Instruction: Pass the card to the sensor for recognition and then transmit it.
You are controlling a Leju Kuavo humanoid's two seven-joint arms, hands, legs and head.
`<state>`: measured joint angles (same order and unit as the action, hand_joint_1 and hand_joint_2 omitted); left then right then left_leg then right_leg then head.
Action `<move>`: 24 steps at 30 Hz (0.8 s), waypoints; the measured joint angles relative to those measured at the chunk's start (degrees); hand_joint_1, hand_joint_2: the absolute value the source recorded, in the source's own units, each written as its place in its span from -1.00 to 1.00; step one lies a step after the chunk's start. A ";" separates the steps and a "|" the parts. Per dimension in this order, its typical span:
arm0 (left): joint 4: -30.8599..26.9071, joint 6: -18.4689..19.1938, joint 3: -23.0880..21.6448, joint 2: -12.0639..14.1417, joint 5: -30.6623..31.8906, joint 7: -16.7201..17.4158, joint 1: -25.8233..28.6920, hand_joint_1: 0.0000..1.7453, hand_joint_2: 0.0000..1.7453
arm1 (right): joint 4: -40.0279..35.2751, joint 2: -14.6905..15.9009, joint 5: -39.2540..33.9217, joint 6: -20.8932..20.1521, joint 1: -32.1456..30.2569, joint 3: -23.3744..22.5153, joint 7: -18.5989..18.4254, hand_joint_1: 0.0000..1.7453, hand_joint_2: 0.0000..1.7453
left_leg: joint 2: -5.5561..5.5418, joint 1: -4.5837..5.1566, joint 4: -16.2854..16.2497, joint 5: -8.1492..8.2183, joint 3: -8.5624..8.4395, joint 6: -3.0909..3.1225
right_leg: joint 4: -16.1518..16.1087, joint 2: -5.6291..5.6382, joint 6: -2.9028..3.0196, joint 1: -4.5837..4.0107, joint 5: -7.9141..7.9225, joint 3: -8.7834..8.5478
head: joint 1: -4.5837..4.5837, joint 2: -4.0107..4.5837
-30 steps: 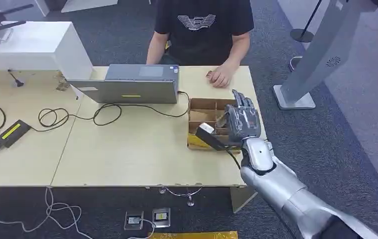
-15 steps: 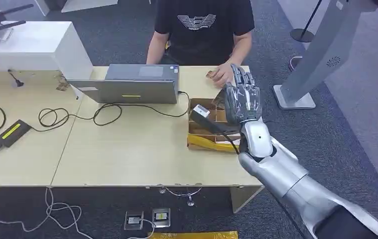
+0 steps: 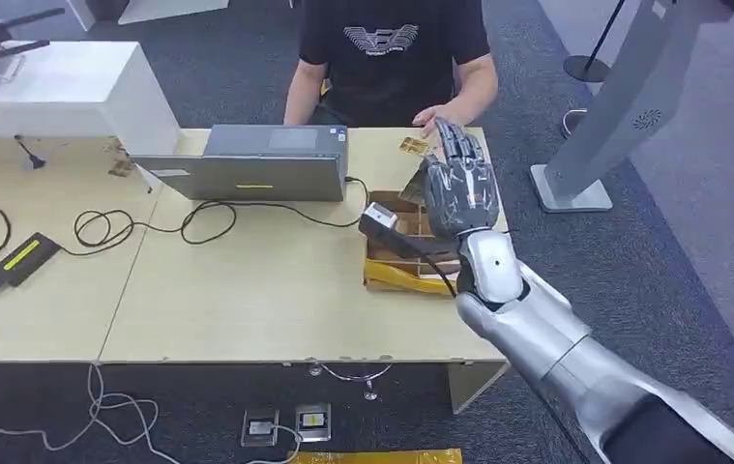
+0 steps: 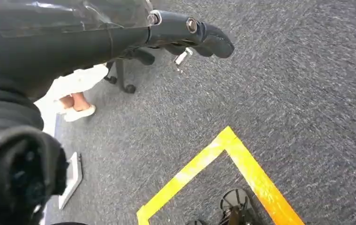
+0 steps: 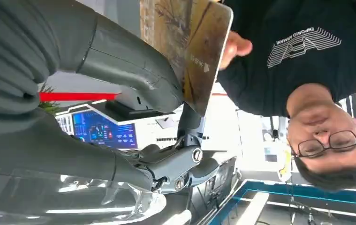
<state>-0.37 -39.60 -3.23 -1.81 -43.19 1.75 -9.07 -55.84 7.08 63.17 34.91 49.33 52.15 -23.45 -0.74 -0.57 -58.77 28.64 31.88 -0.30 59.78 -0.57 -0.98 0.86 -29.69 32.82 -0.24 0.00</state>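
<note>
Right wrist view: my right hand (image 5: 119, 79) pinches the card (image 5: 190, 51), raised over the cardboard box (image 3: 396, 253) toward the person's hand (image 3: 437, 118). Keep the pinch firm and the card face steady until taken. Left hand (image 4: 185, 35) hangs, grip unclear.

- The laptop (image 3: 256, 162) sits on the table (image 3: 247, 290), at its far edge.
- The compartmented box (image 3: 403, 253) lies at the laptop's 4 o'clock.
- The person (image 3: 392, 58) sits at the box's 12 o'clock.
</note>
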 joint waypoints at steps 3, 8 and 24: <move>0.00 0.00 0.28 0.00 0.00 -0.02 0.03 -1.00 -1.00 | 0.31 -0.11 0.00 0.04 0.04 -0.07 0.06 1.00 1.00 | 0.00 0.00 0.00 0.00 0.00 0.00 | 0.00 -0.03 0.00 0.00 0.00 -0.01 | 0.00 -0.02; 0.00 0.00 0.72 0.00 0.02 -0.28 0.11 -1.00 -1.00 | 0.85 -0.57 -0.17 0.09 0.13 -0.30 0.28 1.00 1.00 | 0.00 0.00 0.00 0.00 -0.01 0.00 | 0.00 -0.01 0.00 0.00 0.00 0.00 | 0.00 -0.02; 0.00 0.00 1.27 0.00 1.38 -0.59 0.09 -1.00 -1.00 | 0.90 -0.06 -0.35 -0.50 0.08 -0.57 -1.47 1.00 1.00 | 0.02 0.00 0.00 0.00 -0.04 0.00 | 0.00 0.03 0.00 0.00 0.00 0.01 | 0.00 -0.02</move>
<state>-0.37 -39.60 -1.97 -1.81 -41.81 1.16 -8.99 -54.95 7.02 62.82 34.40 49.41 51.58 -24.92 -0.72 -0.57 -58.78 28.64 31.83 -0.30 59.78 -0.54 -0.98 0.86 -29.69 32.83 -0.24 -0.02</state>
